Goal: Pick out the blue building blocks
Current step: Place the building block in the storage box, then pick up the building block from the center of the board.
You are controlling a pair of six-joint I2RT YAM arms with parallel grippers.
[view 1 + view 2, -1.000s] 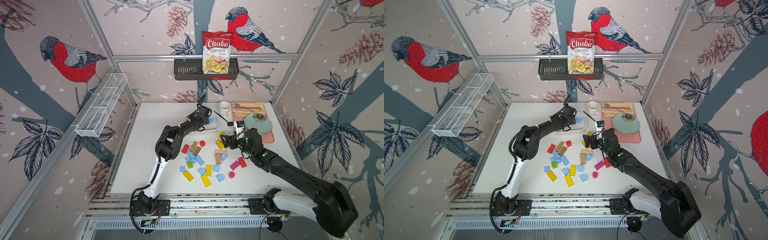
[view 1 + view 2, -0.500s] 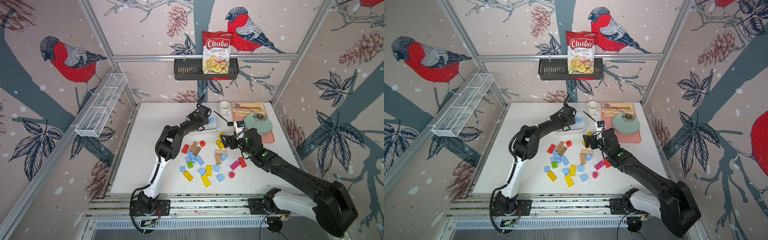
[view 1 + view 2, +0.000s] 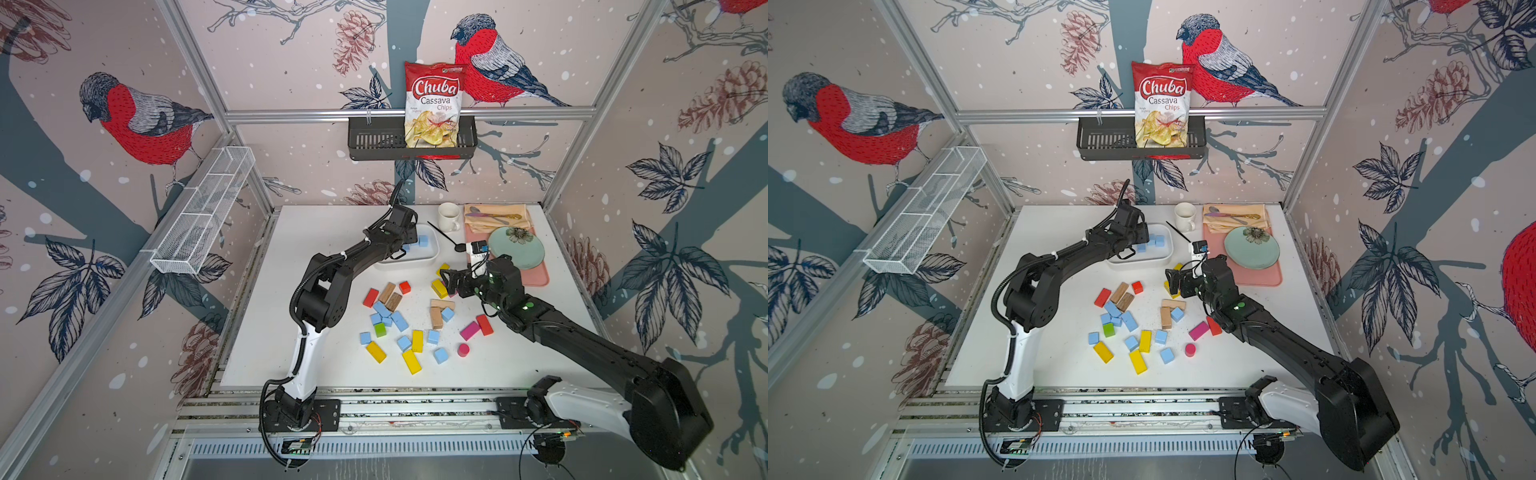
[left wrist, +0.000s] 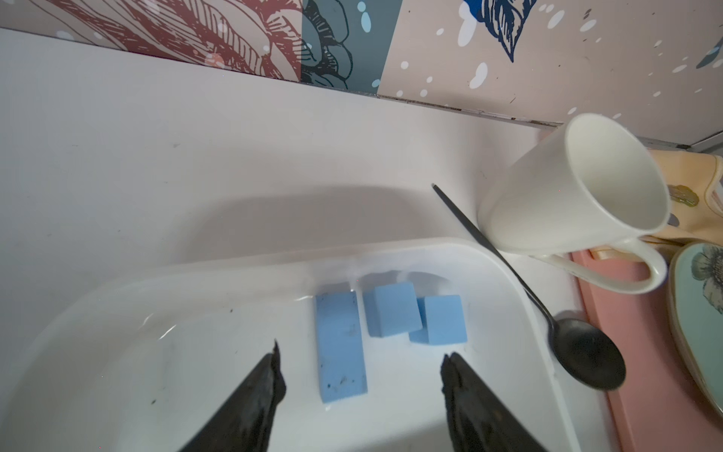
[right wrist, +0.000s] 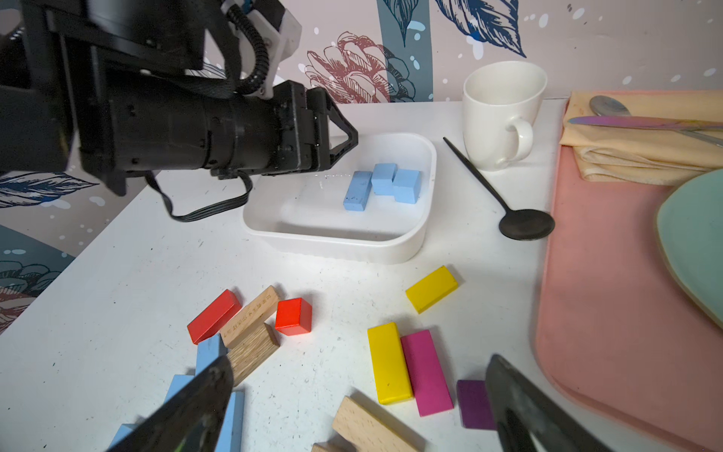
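Table (image 3: 266, 316): white; the dial is read in a top view, with 12 at the back wall.
Pink mat (image 3: 538, 276): at 2 o'clock, with a green plate (image 3: 515, 251) resting on it.
White tub (image 3: 430, 259): at 12 o'clock, just beside the mat, with a black spoon (image 4: 590, 356) lying on the table between them.
Left gripper (image 4: 360, 352): over the tub with its jaws spread and nothing in them. A blue bar (image 4: 340, 348) lies flat on the tub floor under the gap, and neither finger appears to touch it.
Right gripper (image 5: 360, 366): jaws spread wide and empty, hanging over the table a little toward 2 o'clock from centre. Below it a yellow bar (image 5: 389, 362) and a pink bar (image 5: 426, 371) lie side by side, touching.
Mug (image 3: 449, 216): white and upright at 1 o'clock, near the back edge.
Blue building blocks, in the tub: three. The bar is one, and two cubes (image 4: 393, 315) touch each other just beside it, on the side of the tub nearer the mug.
Blue building blocks, loose (image 3: 399, 321): scattered from the centre toward 6 and 7 o'clock, mixed with yellow, red, green and plain wooden blocks.
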